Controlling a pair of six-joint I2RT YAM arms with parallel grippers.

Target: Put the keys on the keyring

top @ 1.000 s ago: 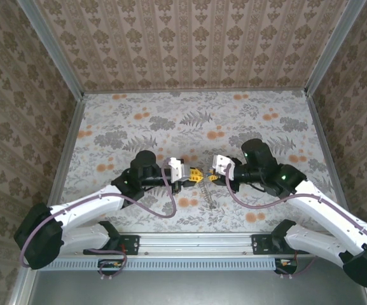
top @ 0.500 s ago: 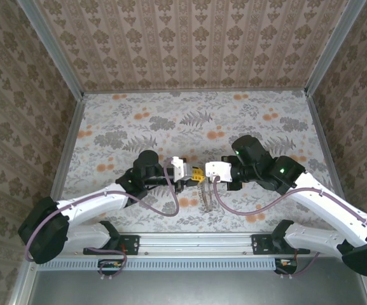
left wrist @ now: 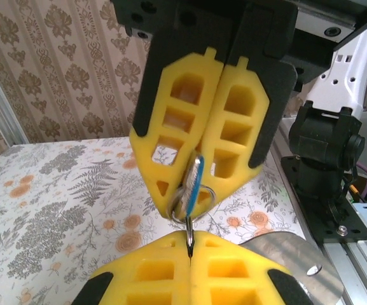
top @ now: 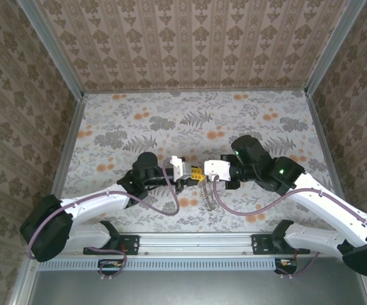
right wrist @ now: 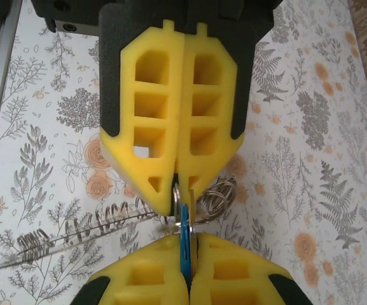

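Key (right wrist: pixel 184 251): the blue head is clamped edge-on between the closed fingers of the right end effector (top: pixel 207 171), directly against the tip of the left end effector (top: pixel 199 173). Its silvery blade reaches toward that tip.

Left end effector: the fingers are pressed together, pinching thin wire of the keyring (right wrist: pixel 223 190). The keyring's round wire loop sits just beside the left end effector's fingertips. A coiled wire strand (right wrist: pixel 107 219) trails away from the left end effector's tip, down toward the floral worktop (top: pixel 170 121). The right end effector meets the left end effector tip to tip, above the worktop.

Whether the blade passes through the loop cannot be told.
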